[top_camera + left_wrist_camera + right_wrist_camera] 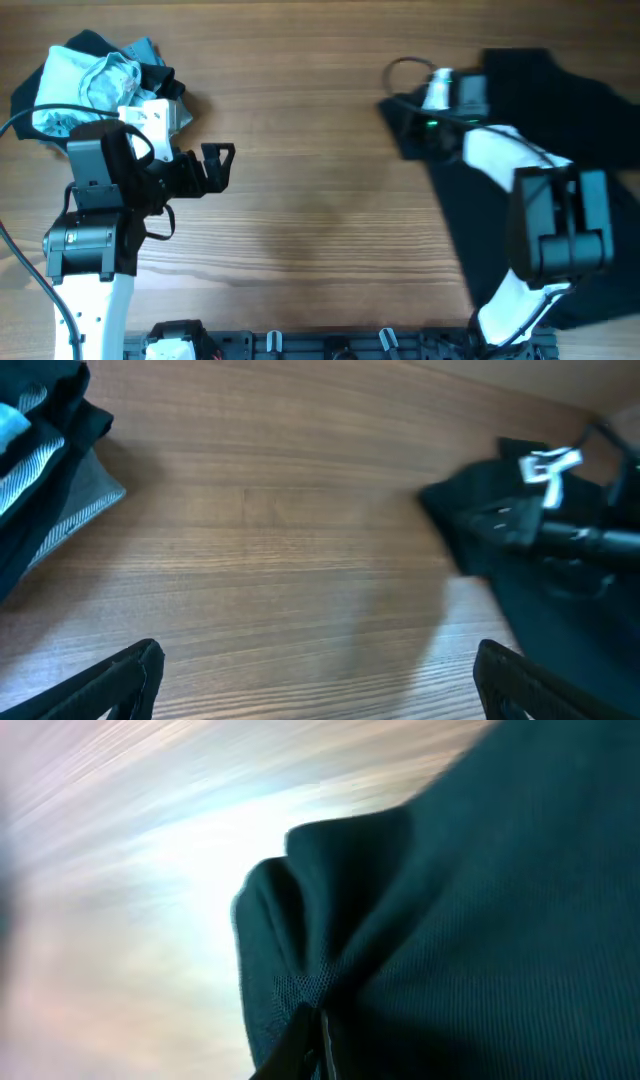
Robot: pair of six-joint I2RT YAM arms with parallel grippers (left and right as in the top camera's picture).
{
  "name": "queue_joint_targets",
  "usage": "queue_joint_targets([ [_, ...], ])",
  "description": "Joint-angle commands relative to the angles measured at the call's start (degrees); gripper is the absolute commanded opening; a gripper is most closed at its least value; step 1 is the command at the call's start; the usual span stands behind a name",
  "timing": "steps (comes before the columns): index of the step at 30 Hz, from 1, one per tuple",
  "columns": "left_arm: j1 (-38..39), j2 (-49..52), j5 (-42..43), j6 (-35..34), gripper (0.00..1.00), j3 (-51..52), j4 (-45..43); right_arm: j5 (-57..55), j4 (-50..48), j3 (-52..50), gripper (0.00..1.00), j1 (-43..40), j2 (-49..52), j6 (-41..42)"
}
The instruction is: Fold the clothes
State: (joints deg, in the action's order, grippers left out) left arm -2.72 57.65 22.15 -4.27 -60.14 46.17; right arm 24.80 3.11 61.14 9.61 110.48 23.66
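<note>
Left gripper [218, 167] at 9 o'clock, pointing to 3, jaws wide apart. Right arm [545, 225] reaches from 5 o'clock; right gripper [402, 125] at 1 o'clock, clamped on black T-shirt [600, 110].

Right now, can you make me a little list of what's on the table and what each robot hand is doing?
table: brown wood
black T-shirt: lying on the right side, partly under the right arm
pile of other clothes: light and dark pieces, bunched up by the left arm
right hand: shut, pinching a fold at the T-shirt's edge
left hand: open, holding nothing, over bare wood
</note>
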Motion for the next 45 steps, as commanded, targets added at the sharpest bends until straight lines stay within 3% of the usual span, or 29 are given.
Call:
queue_joint_targets([
  [1, 0.3, -0.3, -1.0, -0.7, 1.00, -1.4, -2.2, 11.1, -3.9, 0.9, 0.06, 15.1, 0.7, 4.9],
  [2, 0.3, -0.3, -1.0, -0.7, 1.00, -1.4, -2.9, 11.2, -4.9, 0.9, 0.20, 18.8, 0.7, 4.7],
  [3, 0.3, -0.3, -1.0, -0.7, 1.00, -1.4, -3.3, 11.3, -6.0, 0.9, 0.44, 22.7, 0.5, 4.5],
  [4, 0.3, -0.3, -1.0, -0.7, 1.00, -1.4, -3.7, 11.3, -6.4, 0.9, 0.59, 24.7, 0.3, 4.0],
  [8, 0.3, -0.3, -3.0, -0.7, 1.00, -1.4, -4.9, 9.8, -5.5, 0.9, 0.84, 27.9, -5.2, 1.2],
  [11, 0.4, 0.2, -2.7, -0.7, 0.94, -1.4, -7.0, 4.0, -1.3, 0.9, 0.85, 23.8, -12.4, 0.9],
  [13, 1.1, 1.6, -2.6, -0.7, 0.79, -1.4, -8.0, -0.4, 3.0, 0.9, 0.84, 19.9, -17.1, 0.9],
  [15, 2.4, 3.7, -2.6, -0.7, 0.70, -1.4, -8.7, -4.6, 7.5, 0.9, 0.84, 15.8, -21.3, 0.9],
  [21, 12.4, 20.3, -2.7, 4.2, 0.47, -1.4, -15.1, -10.2, 24.3, 0.9, 0.83, -1.9, -32.5, 0.7],
  [22, 15.0, 26.1, -2.7, 5.3, 0.34, -1.4, -18.5, -10.2, 28.7, 0.9, 0.83, -6.0, -33.8, 0.7],
  [25, 18.0, 33.7, -2.7, 5.4, 0.15, -1.4, -24.0, -10.2, 34.4, 0.9, 0.84, -10.6, -34.5, 0.4],
  [26, 19.0, 36.5, -2.7, 5.4, 0.04, -1.4, -26.4, -10.3, 36.7, 0.9, 0.86, -12.2, -34.5, 0.2],
  [31, 21.3, 46.6, -2.8, 5.5, 0.04, -1.4, -32.4, -10.5, 42.2, 0.8, 0.88, -16.3, -34.4, -2.7],
  [36, 20.8, 53.3, -6.4, 4.9, 0.04, -1.4, -30.9, -11.6, 44.1, 0.8, 0.93, -18.4, -34.4, -2.6],
  [41, 18.5, 54.9, -23.3, -5.8, 0.04, -1.4, -23.4, -13.6, 44.3, 0.5, 0.95, -18.7, -34.0, -2.6],
  [45, 11.8, 54.9, -36.1, -19.4, 0.04, -1.4, -13.4, -18.3, 44.5, -0.7, 0.98, -18.7, -33.1, 0.2],
])
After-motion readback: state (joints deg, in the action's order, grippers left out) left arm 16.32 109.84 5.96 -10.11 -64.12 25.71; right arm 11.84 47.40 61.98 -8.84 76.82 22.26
